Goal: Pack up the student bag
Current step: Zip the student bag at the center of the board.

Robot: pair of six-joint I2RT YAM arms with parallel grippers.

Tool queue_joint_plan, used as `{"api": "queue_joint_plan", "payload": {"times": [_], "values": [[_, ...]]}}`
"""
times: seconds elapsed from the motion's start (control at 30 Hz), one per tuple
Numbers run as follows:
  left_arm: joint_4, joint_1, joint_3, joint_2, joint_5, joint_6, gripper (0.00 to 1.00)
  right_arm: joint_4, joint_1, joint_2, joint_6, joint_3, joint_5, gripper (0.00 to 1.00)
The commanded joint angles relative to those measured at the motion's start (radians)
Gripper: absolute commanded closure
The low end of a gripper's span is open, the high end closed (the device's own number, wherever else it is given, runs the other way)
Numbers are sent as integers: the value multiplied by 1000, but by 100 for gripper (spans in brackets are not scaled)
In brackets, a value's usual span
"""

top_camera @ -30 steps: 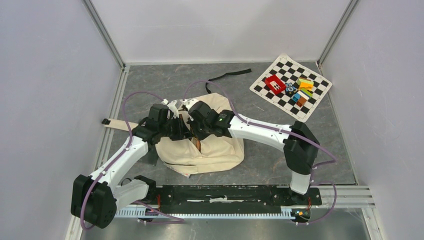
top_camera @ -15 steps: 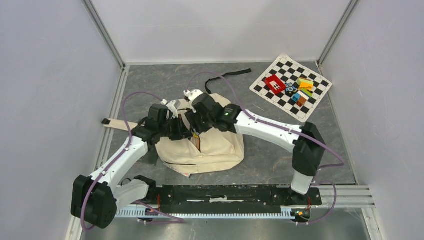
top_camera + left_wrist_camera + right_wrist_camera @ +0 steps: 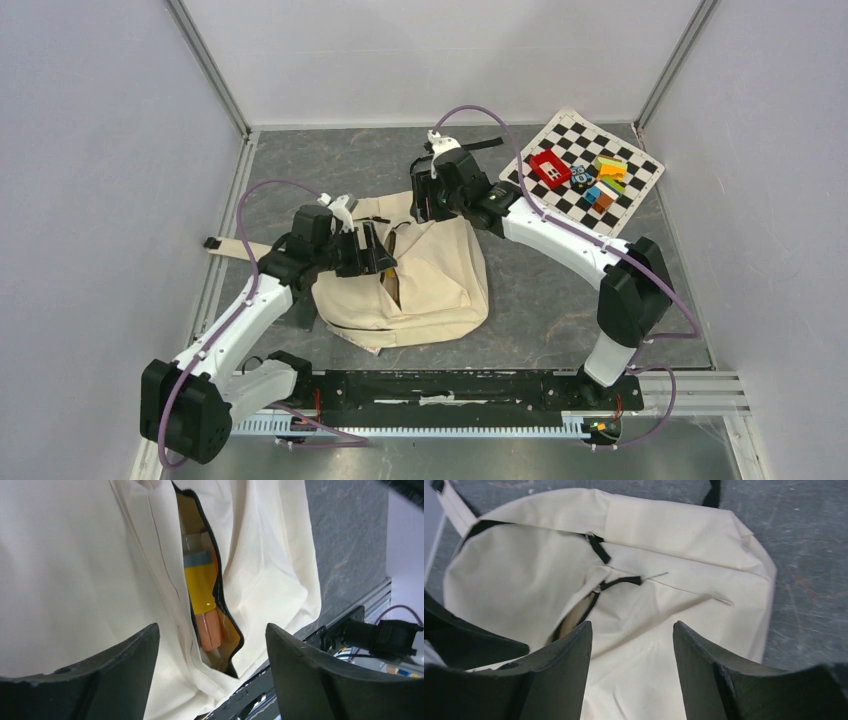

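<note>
**Left gripper.** The left gripper (image 3: pixel 212 680) has its jaws spread wide with nothing held between them. It stands over the zipper opening (image 3: pixel 220 595) of the student bag (image 3: pixel 440 285), on the bag's 9 o'clock half. Whether the fingers touch the fabric cannot be told. Inside the parted opening are a yellow object (image 3: pixel 200 582) with a grey band and, just below it in the left wrist view, a salmon-coloured object (image 3: pixel 207 630).

**Right gripper.** The right gripper (image 3: pixel 422 195) is also spread wide and empty. It hovers at the bag's 12 o'clock edge, apart from the fabric. Its wrist view looks down on the cream panel and two black zipper pulls (image 3: pixel 599 547).

**Student bag.** The bag lies flat on the table (image 3: pixel 560 300), near the centre, at 12 o'clock from the arm bases. The opening runs roughly from 12 to 6 o'clock.

**Surroundings.**
- A beige strap (image 3: pixel 235 248) with a black end extends from the bag toward 9 o'clock.
- A black strap (image 3: pixel 462 150) lies at 12 o'clock, beyond the bag.
- A checkerboard mat (image 3: pixel 625 205) carrying coloured blocks (image 3: pixel 550 167) sits at 2 o'clock, well apart from the bag.
</note>
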Motion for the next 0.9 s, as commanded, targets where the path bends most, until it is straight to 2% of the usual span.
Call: {"api": "queue_joint_plan", "payload": {"times": [0.0,0.17,0.37,0.7,0.87], "values": [[29,-2,89,64,-50,-6,13,167,8,36,121,-15,-70,34],[22,-2,155,189,-90,13,6,226,9,105,185,-12,-71,33],[23,-1,212,311,-106,30,7,268,8,152,227,-32,-78,32],[41,-2,246,404,-93,30,42,279,8,206,244,-49,-75,33],[35,-3,223,414,-82,25,67,290,9,235,280,-52,-74,34]]}}
